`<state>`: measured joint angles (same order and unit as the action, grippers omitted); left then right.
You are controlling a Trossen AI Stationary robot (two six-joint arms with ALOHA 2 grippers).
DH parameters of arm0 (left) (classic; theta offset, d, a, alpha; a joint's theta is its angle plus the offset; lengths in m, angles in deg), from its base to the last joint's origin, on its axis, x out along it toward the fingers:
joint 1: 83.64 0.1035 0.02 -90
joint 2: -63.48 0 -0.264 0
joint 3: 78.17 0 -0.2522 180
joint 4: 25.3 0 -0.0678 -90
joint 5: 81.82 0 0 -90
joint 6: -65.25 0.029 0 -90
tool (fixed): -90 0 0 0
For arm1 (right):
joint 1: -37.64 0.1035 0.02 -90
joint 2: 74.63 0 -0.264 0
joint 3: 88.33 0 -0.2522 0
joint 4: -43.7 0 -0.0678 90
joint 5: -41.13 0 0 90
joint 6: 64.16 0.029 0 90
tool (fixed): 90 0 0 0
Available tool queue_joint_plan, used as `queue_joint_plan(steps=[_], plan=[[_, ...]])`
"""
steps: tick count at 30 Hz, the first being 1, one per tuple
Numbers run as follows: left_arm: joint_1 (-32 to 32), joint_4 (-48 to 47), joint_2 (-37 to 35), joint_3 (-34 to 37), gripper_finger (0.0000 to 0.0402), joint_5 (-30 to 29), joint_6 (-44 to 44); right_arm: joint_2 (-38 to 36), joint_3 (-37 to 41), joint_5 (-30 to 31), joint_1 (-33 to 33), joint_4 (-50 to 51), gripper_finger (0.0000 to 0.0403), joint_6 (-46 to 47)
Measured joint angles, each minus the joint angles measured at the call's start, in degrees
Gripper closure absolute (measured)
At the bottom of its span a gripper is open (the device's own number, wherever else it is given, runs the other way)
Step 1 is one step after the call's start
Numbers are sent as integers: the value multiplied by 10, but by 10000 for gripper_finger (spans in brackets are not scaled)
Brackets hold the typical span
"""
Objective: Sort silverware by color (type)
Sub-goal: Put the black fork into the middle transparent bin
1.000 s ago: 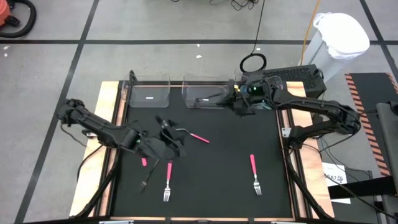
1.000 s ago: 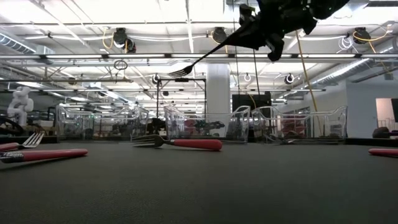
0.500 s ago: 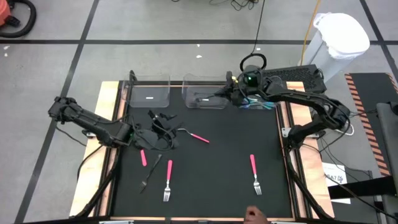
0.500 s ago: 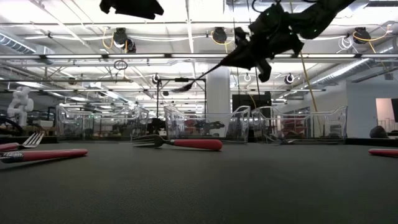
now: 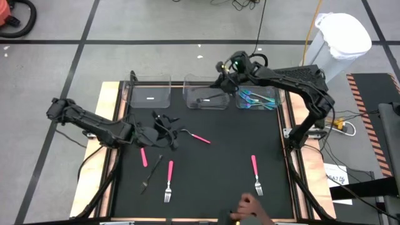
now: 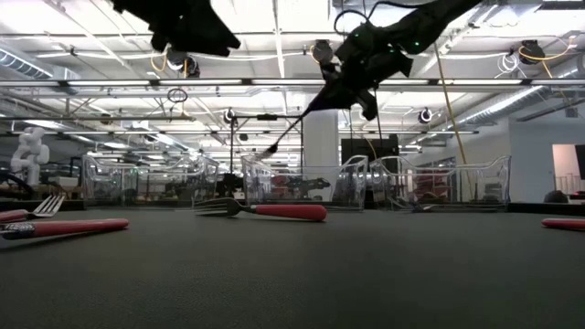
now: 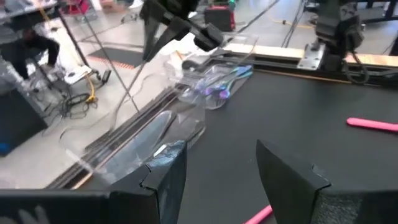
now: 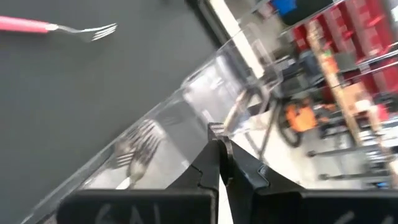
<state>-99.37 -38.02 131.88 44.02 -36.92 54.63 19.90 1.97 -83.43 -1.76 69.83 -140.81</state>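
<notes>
My right gripper (image 5: 223, 79) is above the far side of the middle clear bin (image 5: 190, 89), shut on a black fork (image 6: 291, 126) that slants head-down toward the bin. My left gripper (image 5: 164, 128) hangs open above the mat's left half, touching nothing; its fingers are spread in the left wrist view (image 7: 227, 180). Pink-handled forks lie flat on the mat (image 5: 199, 137), (image 5: 144, 157), (image 5: 169, 180), (image 5: 255, 174). A black fork (image 5: 152, 174) lies near the left ones. Teal pieces (image 5: 256, 99) lie in the right bin. My right gripper pinches the black fork by its handle end (image 6: 322, 95) between the two shut fingers (image 8: 239, 163). The fingers come from above and from the right, slanting down. The fork is lifted clear and tilted, its head (image 6: 266, 151) lowest, over the middle bin.
Three clear bins stand in a row along the far edge; the left one (image 5: 150, 95) holds a small white piece, and a fork (image 8: 134, 155) lies in the middle one. A person's hand (image 5: 250, 208) reaches in at the near edge. Bare mat lies in the middle.
My right gripper has moved toward the far edge and a little left and tipped, so the black fork now slants steeply head-down instead of nearly level. My left gripper has drifted toward the far edge. A person's hand has come in at the near edge.
</notes>
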Motion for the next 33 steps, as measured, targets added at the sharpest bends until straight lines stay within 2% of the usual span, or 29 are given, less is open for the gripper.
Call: queue_joint_plan(steps=[7,21,33], plan=[[1,4,-23,31,208,0,-29,20,-23,2,-24,36,399,-10],[-1,31,-22,33,208,9,-39,22,-23,-1,-48,46,399,7],[-1,46,-22,33,208,27,-35,99,-22,11,-48,14,398,7]])
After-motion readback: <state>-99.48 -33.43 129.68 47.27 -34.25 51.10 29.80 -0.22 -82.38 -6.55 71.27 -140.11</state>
